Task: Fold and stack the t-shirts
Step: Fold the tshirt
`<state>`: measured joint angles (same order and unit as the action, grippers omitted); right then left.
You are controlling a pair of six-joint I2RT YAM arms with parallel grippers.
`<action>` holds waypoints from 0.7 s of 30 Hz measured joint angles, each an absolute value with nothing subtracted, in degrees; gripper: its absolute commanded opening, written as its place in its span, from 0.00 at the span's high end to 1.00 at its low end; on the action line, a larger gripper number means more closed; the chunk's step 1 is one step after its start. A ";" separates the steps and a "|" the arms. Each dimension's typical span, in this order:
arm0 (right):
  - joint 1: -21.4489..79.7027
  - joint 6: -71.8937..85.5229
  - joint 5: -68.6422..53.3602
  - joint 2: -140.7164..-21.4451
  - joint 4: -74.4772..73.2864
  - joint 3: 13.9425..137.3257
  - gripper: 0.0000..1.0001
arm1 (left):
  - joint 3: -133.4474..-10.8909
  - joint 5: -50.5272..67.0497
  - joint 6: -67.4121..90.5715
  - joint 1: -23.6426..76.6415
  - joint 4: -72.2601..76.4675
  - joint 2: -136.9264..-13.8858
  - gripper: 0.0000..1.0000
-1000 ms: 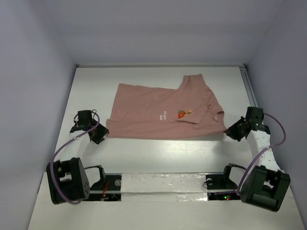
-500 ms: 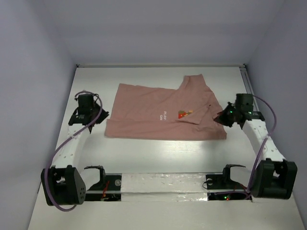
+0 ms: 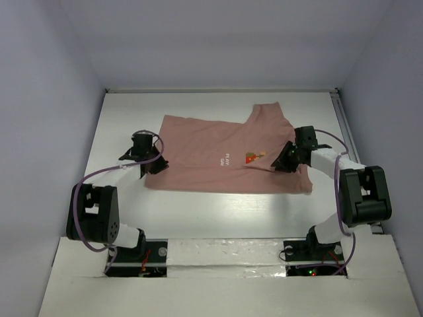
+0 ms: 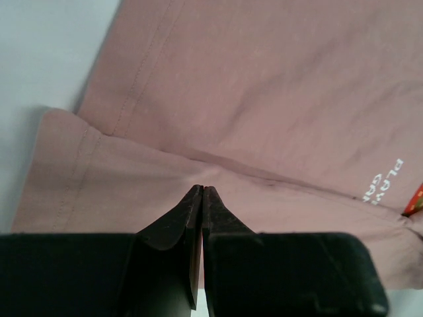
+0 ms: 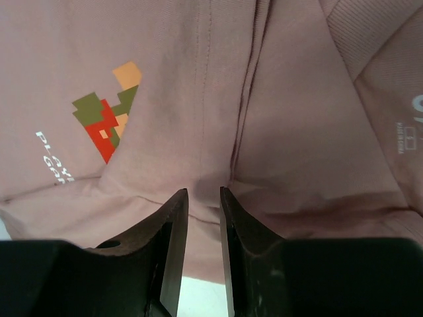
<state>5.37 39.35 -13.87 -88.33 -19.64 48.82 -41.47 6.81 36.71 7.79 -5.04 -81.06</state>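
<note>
On the white surface (image 3: 218, 211) mid-frame, dusty-pink t-shirt (image 3: 198, 145); left pincer (image 4: 201, 193) shut tight at a crease, right pincer (image 5: 203, 195) part-open astride a fold, gripping nothing. Could skew the fold — left tips sliding off, right unclosed.

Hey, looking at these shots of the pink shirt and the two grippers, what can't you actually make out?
White lettering on the t-shirt: too small in the top view, cut off by the fold in the left wrist view.
Whether the shut left gripper pinches any cloth: left wrist view, its own tips cover the spot.
Neck label print: right wrist view, too small and blurred.
</note>
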 measured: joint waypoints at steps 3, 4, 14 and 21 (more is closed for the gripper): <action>5.80 40.32 -13.15 -88.82 -18.55 48.27 0.68 | -40.27 6.61 36.07 7.79 -4.01 -81.12 1.00; 5.80 40.53 -12.91 -88.71 -18.11 47.94 0.68 | -40.05 6.39 35.81 7.79 -3.64 -81.12 1.00; 6.09 41.87 -11.09 -88.92 -17.52 47.35 0.68 | -39.81 3.22 34.35 7.79 -2.35 -83.64 1.00; 6.50 42.19 -11.25 -89.38 -17.50 47.16 0.68 | -39.75 2.22 34.35 7.79 -2.31 -84.33 1.00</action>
